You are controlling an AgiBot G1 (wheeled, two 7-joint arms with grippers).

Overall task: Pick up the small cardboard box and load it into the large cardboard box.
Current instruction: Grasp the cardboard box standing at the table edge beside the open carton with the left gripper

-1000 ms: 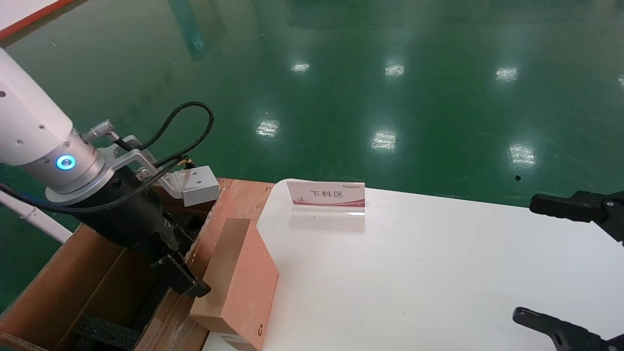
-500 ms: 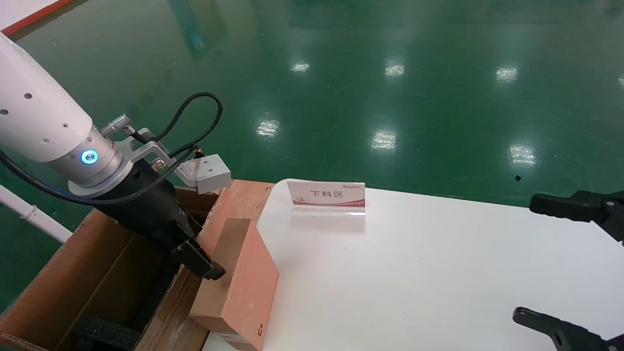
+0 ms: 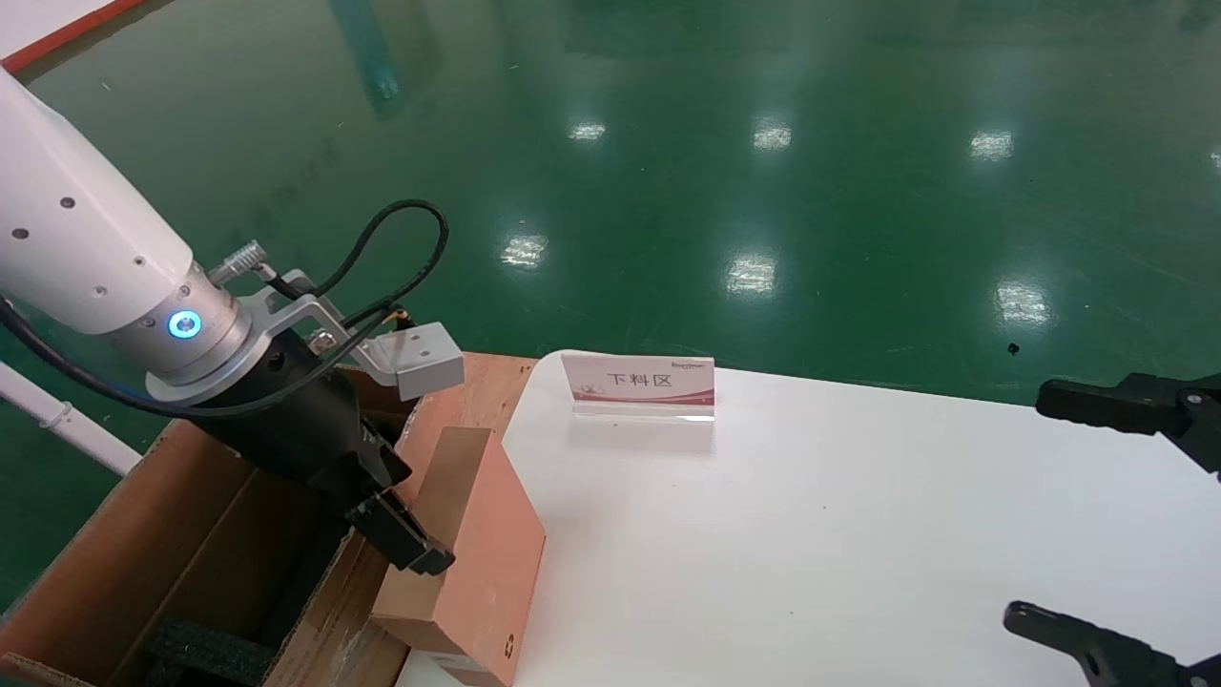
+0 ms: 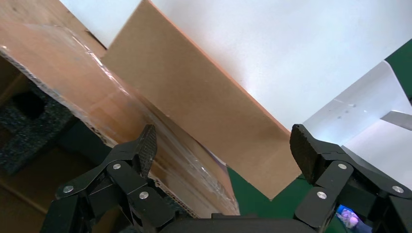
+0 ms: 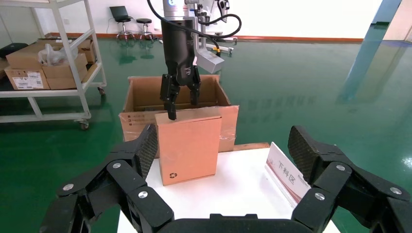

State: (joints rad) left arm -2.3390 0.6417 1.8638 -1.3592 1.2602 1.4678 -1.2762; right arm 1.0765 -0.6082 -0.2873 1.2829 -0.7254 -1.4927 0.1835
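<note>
The small cardboard box point(image 3: 482, 549) stands upright at the white table's left edge, recycling mark low on its side; it also shows in the right wrist view point(image 5: 188, 145). The large cardboard box point(image 3: 134, 563) sits open beside it on the left, black foam point(image 3: 205, 649) inside. My left gripper point(image 3: 405, 520) is open and hovers just above the small box's top face point(image 4: 194, 92), next to the carton's taped flap point(image 4: 92, 92); its jaws stand wide apart and touch nothing. My right gripper point(image 3: 1059, 510) is open and empty at the table's right edge.
A pink-and-white sign point(image 3: 642, 386) stands at the back of the white table point(image 3: 811, 534). The right wrist view shows the left gripper point(image 5: 182, 104) over the box, and a shelf rack with cartons point(image 5: 43, 68) far off. Green floor surrounds.
My left gripper has moved only slightly, staying by the small box's top. The small box and the right arm have not moved.
</note>
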